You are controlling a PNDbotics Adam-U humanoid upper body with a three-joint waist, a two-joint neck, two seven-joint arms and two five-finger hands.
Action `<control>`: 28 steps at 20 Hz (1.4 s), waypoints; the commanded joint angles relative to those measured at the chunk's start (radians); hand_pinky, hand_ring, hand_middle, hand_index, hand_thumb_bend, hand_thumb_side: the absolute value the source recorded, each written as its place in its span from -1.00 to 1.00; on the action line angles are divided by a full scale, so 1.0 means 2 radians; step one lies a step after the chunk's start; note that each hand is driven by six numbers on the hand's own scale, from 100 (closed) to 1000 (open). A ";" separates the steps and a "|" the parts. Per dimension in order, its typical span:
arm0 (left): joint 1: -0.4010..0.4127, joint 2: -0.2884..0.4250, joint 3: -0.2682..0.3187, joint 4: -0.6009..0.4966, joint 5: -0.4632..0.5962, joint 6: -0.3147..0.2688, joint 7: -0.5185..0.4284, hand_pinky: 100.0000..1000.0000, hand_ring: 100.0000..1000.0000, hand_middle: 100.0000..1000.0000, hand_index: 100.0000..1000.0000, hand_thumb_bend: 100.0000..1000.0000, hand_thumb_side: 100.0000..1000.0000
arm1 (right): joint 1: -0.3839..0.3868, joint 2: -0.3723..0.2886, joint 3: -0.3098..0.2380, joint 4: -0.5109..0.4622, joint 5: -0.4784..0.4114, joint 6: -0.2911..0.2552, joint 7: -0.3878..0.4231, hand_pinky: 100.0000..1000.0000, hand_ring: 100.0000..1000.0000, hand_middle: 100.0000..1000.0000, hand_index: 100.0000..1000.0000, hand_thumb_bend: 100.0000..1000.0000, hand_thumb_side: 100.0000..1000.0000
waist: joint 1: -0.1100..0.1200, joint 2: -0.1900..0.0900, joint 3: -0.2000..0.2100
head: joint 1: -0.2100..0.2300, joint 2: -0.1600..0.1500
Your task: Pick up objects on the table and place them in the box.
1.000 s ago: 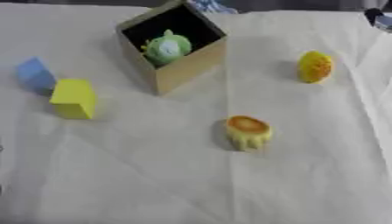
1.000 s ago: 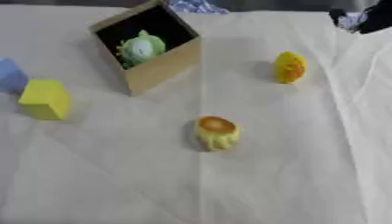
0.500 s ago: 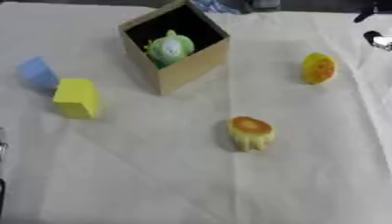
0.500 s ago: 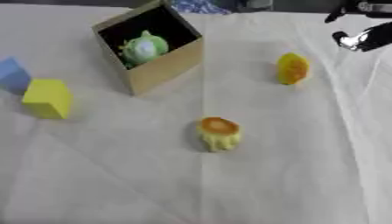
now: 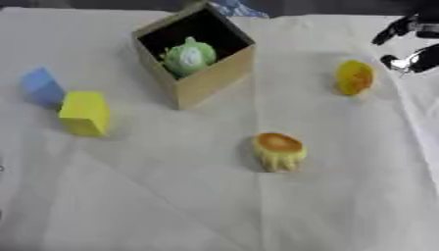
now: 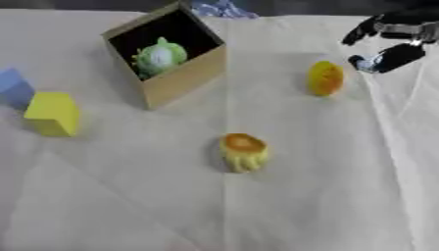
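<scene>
An open cardboard box [image 5: 199, 68] stands at the back of the table, with a green round toy [image 5: 188, 56] inside it. A yellow-orange oval object [image 5: 354, 77] lies to the right of the box. My right hand [image 6: 387, 45] hangs open at the upper right, a little right of and above that oval object, its fingers pointing down-left. An orange-topped yellow toy [image 5: 278, 151] sits in the middle. A yellow block [image 5: 84, 112] and a blue block [image 5: 41, 87] lie at the left. My left hand is not seen.
A cream cloth [image 5: 214, 206] covers the table, with creases across its near half. A blue-patterned thing [image 6: 221, 9] lies behind the box at the far edge.
My right hand has come in from the upper right corner and moved down-left toward the yellow-orange oval object. The objects on the table have stayed where they were.
</scene>
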 commanded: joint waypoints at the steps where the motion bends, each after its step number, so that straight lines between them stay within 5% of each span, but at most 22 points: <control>1: -0.005 0.013 0.000 -0.007 0.001 -0.001 -0.002 0.70 0.36 0.39 0.61 -0.50 0.32 | -0.014 0.000 -0.005 0.006 0.021 -0.011 0.004 0.79 0.78 0.58 0.75 -0.77 -0.10 | 0.001 -0.008 0.001 | -0.004 -0.006; 13: -0.008 0.010 -0.001 -0.007 0.005 -0.002 -0.004 0.70 0.37 0.39 0.61 -0.50 0.33 | -0.015 0.025 -0.010 0.027 0.072 -0.013 -0.006 0.79 0.81 0.62 0.78 -0.50 -0.14 | 0.003 -0.002 0.008 | -0.008 -0.008; 16: -0.008 0.010 -0.001 -0.006 0.006 -0.002 -0.004 0.70 0.37 0.39 0.61 -0.51 0.33 | -0.017 0.032 -0.015 0.038 0.093 -0.005 -0.016 0.77 0.77 0.48 0.67 -0.52 -0.19 | 0.004 -0.001 0.011 | -0.009 -0.008; 19: -0.008 0.010 0.000 -0.006 0.006 -0.003 -0.004 0.70 0.37 0.39 0.61 -0.51 0.33 | -0.016 0.034 -0.024 0.042 0.097 -0.010 -0.029 0.74 0.62 0.14 0.39 -0.76 -0.37 | 0.005 0.000 0.012 | -0.009 -0.007; 22: -0.008 0.009 0.000 -0.006 0.006 -0.003 -0.004 0.70 0.37 0.39 0.61 -0.51 0.33 | -0.013 0.033 -0.029 0.033 0.080 -0.020 -0.035 0.71 0.51 0.02 0.26 -1.00 -0.63 | 0.005 0.000 0.011 | -0.008 -0.006; 28: -0.009 0.009 -0.001 -0.007 0.006 -0.003 -0.004 0.70 0.37 0.39 0.61 -0.50 0.32 | -0.008 0.021 -0.015 -0.031 0.032 -0.020 -0.037 0.71 0.48 0.01 0.26 -1.00 -1.00 | 0.004 -0.002 0.010 | -0.006 -0.006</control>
